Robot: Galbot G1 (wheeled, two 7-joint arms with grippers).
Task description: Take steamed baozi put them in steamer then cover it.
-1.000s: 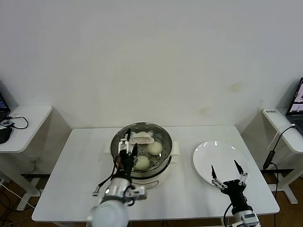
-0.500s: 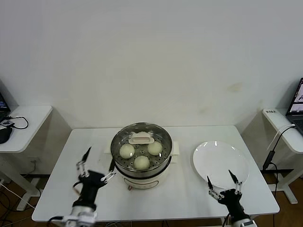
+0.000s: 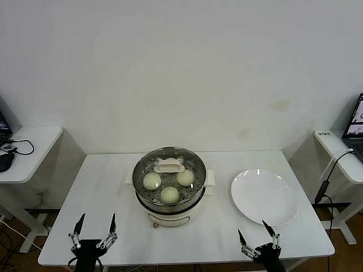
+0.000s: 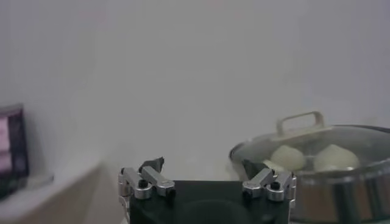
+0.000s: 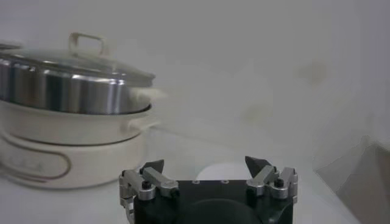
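Observation:
The steamer (image 3: 170,195) stands in the middle of the white table, a steel pot on a white base. The clear glass cover (image 3: 190,164) with its cream handle (image 3: 169,166) sits on it. Three baozi show through the glass; one (image 3: 170,194) is at the front, and a fourth is hidden under the handle. My left gripper (image 3: 95,228) is open and empty at the table's front left edge. My right gripper (image 3: 253,235) is open and empty at the front right edge. The covered steamer also shows in the left wrist view (image 4: 341,182) and the right wrist view (image 5: 67,91).
A flat white plate (image 3: 264,196), bare, lies on the table right of the steamer. White side tables stand left (image 3: 28,150) and right (image 3: 340,153) of the main table, with cables and a laptop on them.
My left gripper has let go of the cover and drawn back from the steamer to the front left edge. My right gripper has also pulled back and down toward the front edge.

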